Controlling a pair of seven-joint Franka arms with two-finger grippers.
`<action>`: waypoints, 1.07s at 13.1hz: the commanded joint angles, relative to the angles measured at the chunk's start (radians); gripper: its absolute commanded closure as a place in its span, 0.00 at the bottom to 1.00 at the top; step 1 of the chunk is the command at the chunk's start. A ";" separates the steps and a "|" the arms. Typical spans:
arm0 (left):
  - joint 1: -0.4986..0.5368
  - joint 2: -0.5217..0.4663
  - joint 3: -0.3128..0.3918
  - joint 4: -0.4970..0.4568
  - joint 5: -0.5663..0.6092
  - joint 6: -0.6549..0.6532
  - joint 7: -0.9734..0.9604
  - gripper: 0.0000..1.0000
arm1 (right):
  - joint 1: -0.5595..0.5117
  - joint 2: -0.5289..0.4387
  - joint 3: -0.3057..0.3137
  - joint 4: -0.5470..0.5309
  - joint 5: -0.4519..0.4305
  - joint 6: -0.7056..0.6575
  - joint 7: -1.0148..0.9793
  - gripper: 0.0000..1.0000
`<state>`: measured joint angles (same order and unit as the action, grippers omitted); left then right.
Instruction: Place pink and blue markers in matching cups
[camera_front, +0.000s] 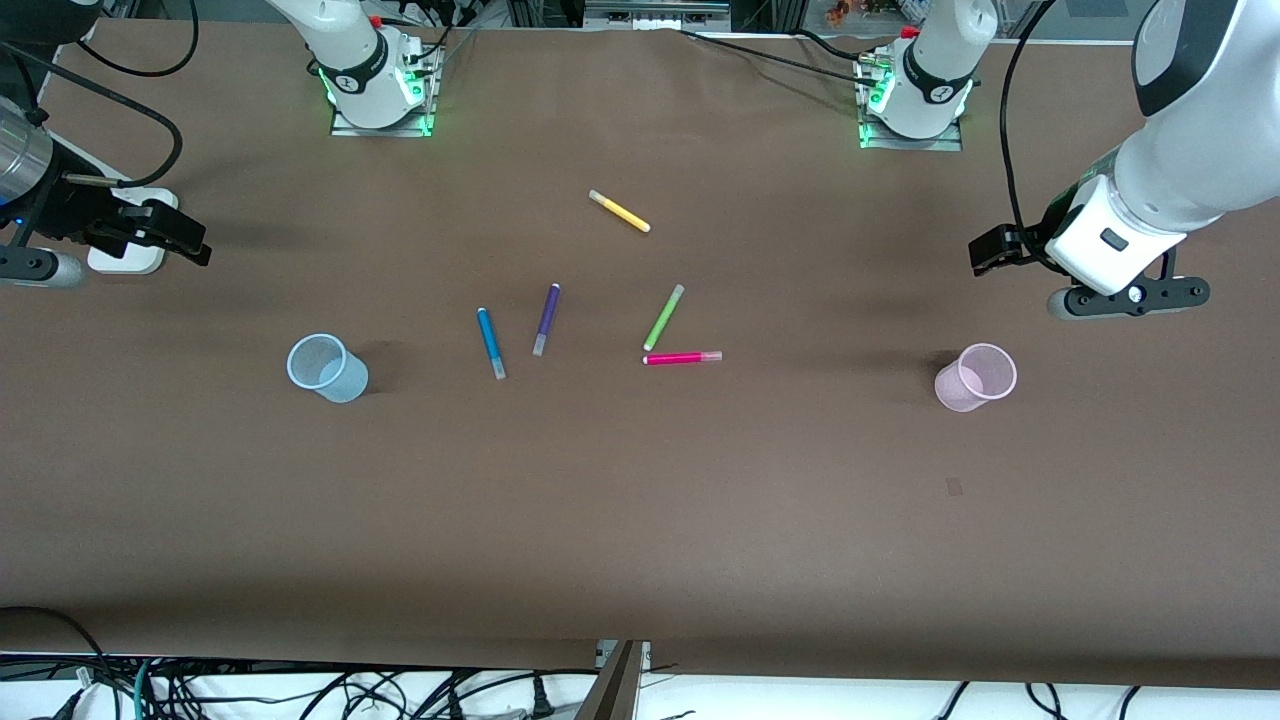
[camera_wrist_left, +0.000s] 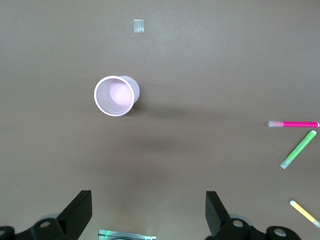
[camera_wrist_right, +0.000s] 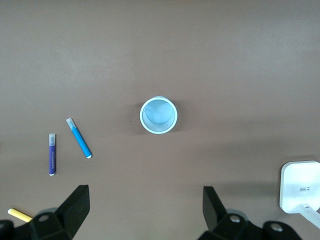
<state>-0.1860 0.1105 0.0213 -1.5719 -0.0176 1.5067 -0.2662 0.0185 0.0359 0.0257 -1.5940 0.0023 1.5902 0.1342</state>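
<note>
Lying flat on the brown desk (camera_front: 640, 520), both task markers are outside the cups.
Pink marker (camera_front: 682, 357): near mid-desk, one end just beside the lime-green marker (camera_front: 663, 317); no readable print.
Blue marker (camera_front: 490, 342): beside the purple marker (camera_front: 546, 318), toward the right arm's end.
Blue cup (camera_front: 326, 367): upright, nothing inside, well apart from the blue marker toward the right arm's end.
Pink cup (camera_front: 975, 376): upright, nothing inside, toward the left arm's end.
Yellow marker (camera_front: 619, 211): farther from the front camera than the others; cut off in both wrist views.
Purple marker writing: faint line of print, too small to read.
Left gripper (camera_front: 985, 252): waiting in the air over bare desk near the pink cup, fingers (camera_wrist_left: 77, 212) wide, holding nothing.
Right gripper (camera_front: 185, 238): waiting over the desk's edge by a white box (camera_front: 125, 255), fingers (camera_wrist_right: 75, 207) wide, holding nothing.
White box label: small dark marks, unreadable.
</note>
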 joint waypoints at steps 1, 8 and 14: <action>0.005 -0.006 -0.003 -0.002 -0.019 -0.008 0.021 0.00 | 0.000 0.012 0.002 0.031 0.016 -0.022 0.002 0.00; -0.006 -0.006 -0.006 -0.002 -0.019 -0.008 -0.002 0.00 | -0.002 0.019 0.002 0.031 0.016 -0.015 -0.005 0.00; -0.016 0.055 -0.058 0.001 -0.116 0.018 -0.313 0.00 | 0.070 0.097 0.014 0.031 0.015 -0.004 0.002 0.00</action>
<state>-0.1937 0.1313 -0.0157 -1.5742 -0.1034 1.5088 -0.4862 0.0596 0.0914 0.0388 -1.5936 0.0031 1.5914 0.1336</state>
